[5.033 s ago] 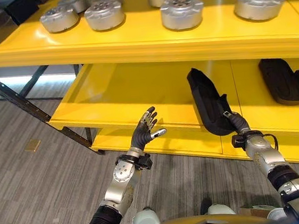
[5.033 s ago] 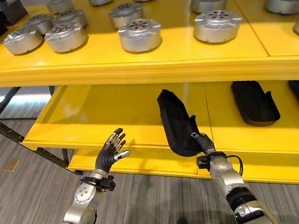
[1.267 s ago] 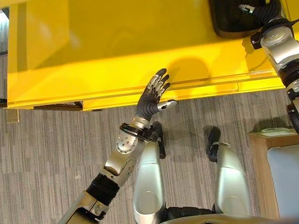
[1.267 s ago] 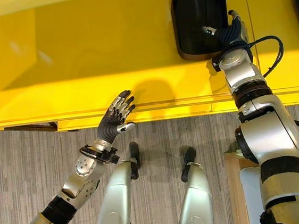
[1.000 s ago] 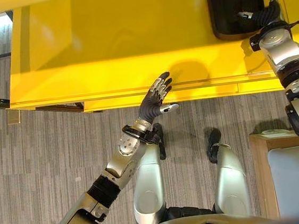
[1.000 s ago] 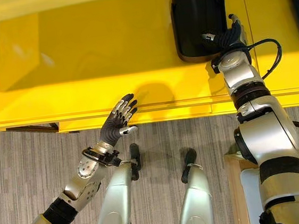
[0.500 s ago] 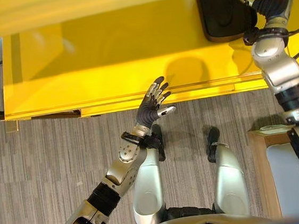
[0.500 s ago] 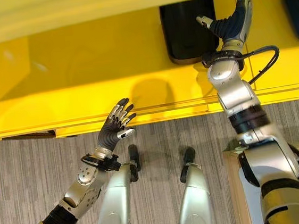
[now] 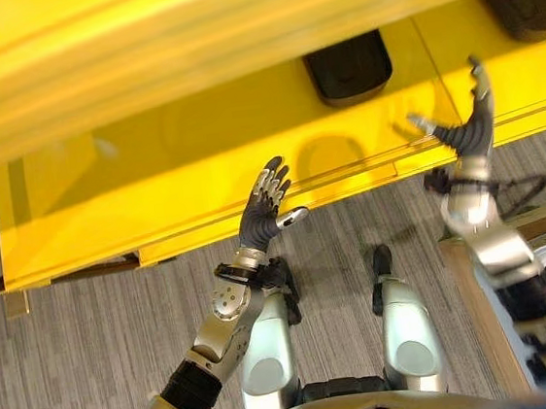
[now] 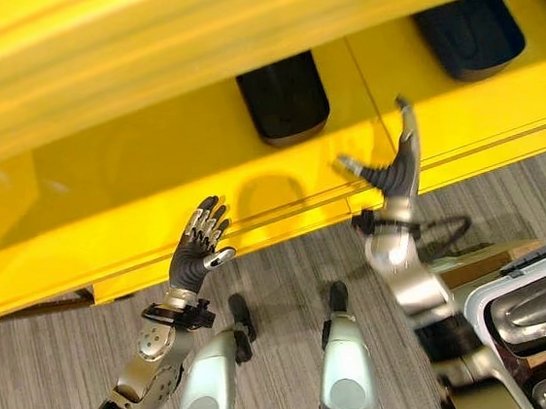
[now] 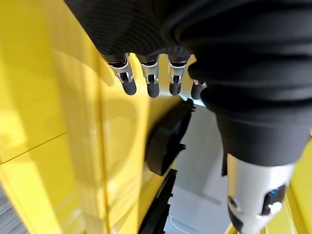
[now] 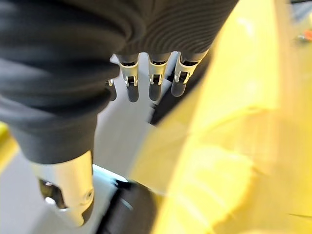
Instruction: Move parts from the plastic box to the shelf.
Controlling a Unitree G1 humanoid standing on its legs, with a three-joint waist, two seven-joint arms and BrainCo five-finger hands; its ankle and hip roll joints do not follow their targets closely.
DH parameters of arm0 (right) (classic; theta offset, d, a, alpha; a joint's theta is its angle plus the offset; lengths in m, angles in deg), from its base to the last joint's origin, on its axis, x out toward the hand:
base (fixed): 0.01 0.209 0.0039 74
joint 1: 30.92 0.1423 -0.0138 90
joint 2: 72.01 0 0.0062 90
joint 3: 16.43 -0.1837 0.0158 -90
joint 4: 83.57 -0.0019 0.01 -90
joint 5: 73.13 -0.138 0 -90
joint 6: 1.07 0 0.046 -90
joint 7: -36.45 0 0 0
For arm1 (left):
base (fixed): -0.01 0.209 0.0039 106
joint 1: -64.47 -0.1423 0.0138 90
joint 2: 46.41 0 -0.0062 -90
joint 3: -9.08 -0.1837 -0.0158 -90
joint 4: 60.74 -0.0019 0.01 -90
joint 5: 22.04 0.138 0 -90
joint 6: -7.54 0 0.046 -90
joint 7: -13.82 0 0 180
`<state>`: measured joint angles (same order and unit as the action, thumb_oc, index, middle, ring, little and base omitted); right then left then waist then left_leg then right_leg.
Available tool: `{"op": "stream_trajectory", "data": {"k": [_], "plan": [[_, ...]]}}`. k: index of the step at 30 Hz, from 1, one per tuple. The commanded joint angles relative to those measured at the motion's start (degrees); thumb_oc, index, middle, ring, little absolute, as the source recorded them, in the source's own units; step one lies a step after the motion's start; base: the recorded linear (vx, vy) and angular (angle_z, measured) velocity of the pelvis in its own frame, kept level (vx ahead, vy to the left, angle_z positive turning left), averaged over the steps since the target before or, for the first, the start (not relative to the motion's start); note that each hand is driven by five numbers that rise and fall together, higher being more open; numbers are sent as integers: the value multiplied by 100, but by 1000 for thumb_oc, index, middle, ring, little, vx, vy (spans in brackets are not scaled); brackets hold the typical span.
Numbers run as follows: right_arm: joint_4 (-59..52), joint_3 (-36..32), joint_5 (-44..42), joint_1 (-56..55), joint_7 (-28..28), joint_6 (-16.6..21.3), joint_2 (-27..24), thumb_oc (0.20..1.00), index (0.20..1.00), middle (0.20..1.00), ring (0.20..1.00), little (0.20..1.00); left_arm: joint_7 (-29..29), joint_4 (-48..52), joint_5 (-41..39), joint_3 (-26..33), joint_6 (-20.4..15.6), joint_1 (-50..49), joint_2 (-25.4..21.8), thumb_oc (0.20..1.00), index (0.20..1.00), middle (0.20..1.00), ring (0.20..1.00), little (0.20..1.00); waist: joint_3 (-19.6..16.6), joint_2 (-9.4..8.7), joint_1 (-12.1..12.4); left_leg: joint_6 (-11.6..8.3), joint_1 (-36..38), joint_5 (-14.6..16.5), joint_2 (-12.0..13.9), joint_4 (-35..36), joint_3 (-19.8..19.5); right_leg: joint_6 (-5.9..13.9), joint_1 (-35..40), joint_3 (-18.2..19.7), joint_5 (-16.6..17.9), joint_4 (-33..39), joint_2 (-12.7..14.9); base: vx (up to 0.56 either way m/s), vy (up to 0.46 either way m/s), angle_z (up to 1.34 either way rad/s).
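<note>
A black moulded part [image 9: 349,68] lies flat on the lower yellow shelf [image 9: 152,168], with no hand on it. It also appears as a dark shape [image 11: 165,141] in the left wrist view. My right hand [image 9: 466,130] hangs open in front of the shelf's edge, to the right of that part and apart from it, fingers straight [image 12: 151,78]. My left hand [image 10: 197,247] is raised open before the shelf's front edge, empty, with fingers spread. The plastic box [image 10: 534,319] with black parts in it sits at the lower right.
A second black part [image 10: 468,33] lies further right on the same shelf. The upper yellow shelf's front edge [image 9: 188,47] overhangs the lower one. The box rests on a brown stand [image 9: 472,286]. Grey striped floor [image 9: 75,362] lies below the shelf.
My right hand has let go of the black part and drawn back off the shelf with its fingers straightened. The camera has shifted. My left hand stays raised and open.
</note>
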<state>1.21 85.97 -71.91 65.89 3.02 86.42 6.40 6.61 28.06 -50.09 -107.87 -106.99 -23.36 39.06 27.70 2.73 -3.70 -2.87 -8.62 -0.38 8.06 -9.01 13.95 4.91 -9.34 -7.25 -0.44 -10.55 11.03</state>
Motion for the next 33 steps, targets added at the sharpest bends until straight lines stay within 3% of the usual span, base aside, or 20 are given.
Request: {"op": "stream_trajectory", "data": {"k": [1, 3, 8, 14, 15, 18, 20, 24, 28, 30, 31, 32, 33], "plan": [[-156, -130, -403, -459, 722, 594, -202, 1000, 1000, 1000, 1000, 1000, 205, 408, 478, 127, -473, -453, -10, 1000, 1000, 1000, 1000, 1000, -779, -170, -111, 16, 351, -486, 120, 748, -225, -130, 259, -111, -300, -299, -174, 111, 76, -9], [-327, -292, -648, -1297, 1081, 826, -252, 1000, 1000, 1000, 1000, 1000, -573, 510, 1666, 301, -842, -763, -277, 1000, 1000, 1000, 1000, 1000, -1041, -267, -207, 7, 566, -484, 136, 845, -106, -32, 489, -125, -169, -52, -143, 143, 183, -16], [2, -78, -910, -1783, 1219, 907, -374, 1000, 1000, 1000, 1000, 1000, -90, 386, 2759, 63, -1018, -940, -686, 1000, 1000, 1000, 1000, 1000, -1314, -392, -268, 76, 904, -298, 86, 784, 119, 128, 841, -175, -26, 176, -5, 69, 192, -10], [574, 316, -1024, -1283, 931, 663, -355, 1000, 1000, 1000, 1000, 1000, 353, 104, 2563, -546, -815, -437, -1106, 1000, 1000, 1000, 1000, 1000, -1407, -442, -349, 244, 1149, -41, -69, 618, 462, 365, 1042, -285, 211, 337, 209, 26, 282, -8], [705, 392, -762, -1178, 904, 604, -241, 1000, 1000, 1000, 1000, 1000, 690, 2, 2386, -643, -716, -327, -1146, 1000, 1000, 1000, 1000, 1000, -1401, -485, -368, 313, 1215, 26, -132, 608, 593, 477, 1023, -302, 452, 463, 275, -21, 191, -7], [789, 408, -675, -1123, 864, 578, -213, 1000, 1000, 1000, 1000, 1000, 910, -72, 2349, -697, -617, -279, -1173, 1000, 1000, 1000, 1000, 1000, -1384, -519, -377, 331, 1278, 46, -157, 649, 703, 559, 969, -337, 730, 593, 348, -19, 106, -20], [1015, 386, -705, -1044, 862, 561, -148, 1000, 1000, 1000, 1000, 1000, 1073, -221, 2247, -777, -463, -315, -1201, 1000, 1000, 1000, 1000, 1000, -1378, -551, -410, 307, 1448, 171, -176, 767, 795, 741, 832, -358, 1065, 494, 422, 9, 102, -36], [1192, 252, -780, -989, 891, 688, -84, 1000, 1000, 1000, 1000, 1000, 1269, -432, 2343, -761, -278, -346, -1235, 1000, 1000, 1000, 1000, 1000, -1432, -558, -392, 398, 1338, 108, -124, 843, 1017, 679, 631, -437, 935, -217, 377, -107, 22, -83], [1259, 213, -1023, -1018, 904, 693, -80, 1000, 1000, 1000, 1000, 1000, 1187, -546, 2103, -712, -304, -299, -1223, 1000, 1000, 1000, 1000, 1000, -1492, -530, -314, 460, 1164, 68, -17, 785, 1310, 444, 705, -729, 524, -763, 431, -99, -14, -61], [1327, 262, -918, -942, 924, 778, -43, 1000, 1000, 1000, 1000, 1000, 1047, -605, 2077, -643, -364, -311, -1163, 1000, 1000, 1000, 1000, 1000, -1534, -547, -197, 414, 1073, 14, 74, 709, 1571, 384, 952, -1046, 399, -725, 529, -83, -153, -99], [1325, 340, -820, -830, 924, 762, -31, 1000, 1000, 1000, 1000, 1000, 922, -629, 2065, -553, -422, -351, -1102, 1000, 1000, 1000, 1000, 1000, -1582, -574, -81, 339, 1019, -61, 191, 646, 1891, 340, 1274, -1428, 215, -543, 510, -116, -332, -177], [1271, 401, -822, -715, 939, 618, -65, 1000, 1000, 1000, 1000, 1000, 786, -574, 2023, -477, -405, -358, -1040, 1000, 1000, 1000, 1000, 1000, -1615, -597, -13, 232, 941, -164, 358, 509, 2147, 216, 1523, -1741, -82, -230, 360, -90, -337, -191], [1257, 414, -816, -691, 945, 589, -78, 1000, 1000, 1000, 1000, 1000, 745, -556, 2005, -462, -398, -358, -1032, 1000, 1000, 1000, 1000, 1000, -1613, -607, -4, 194, 911, -186, 416, 458, 2210, 186, 1564, -1797, -127, -120, 310, -48, -326, -191]]}}
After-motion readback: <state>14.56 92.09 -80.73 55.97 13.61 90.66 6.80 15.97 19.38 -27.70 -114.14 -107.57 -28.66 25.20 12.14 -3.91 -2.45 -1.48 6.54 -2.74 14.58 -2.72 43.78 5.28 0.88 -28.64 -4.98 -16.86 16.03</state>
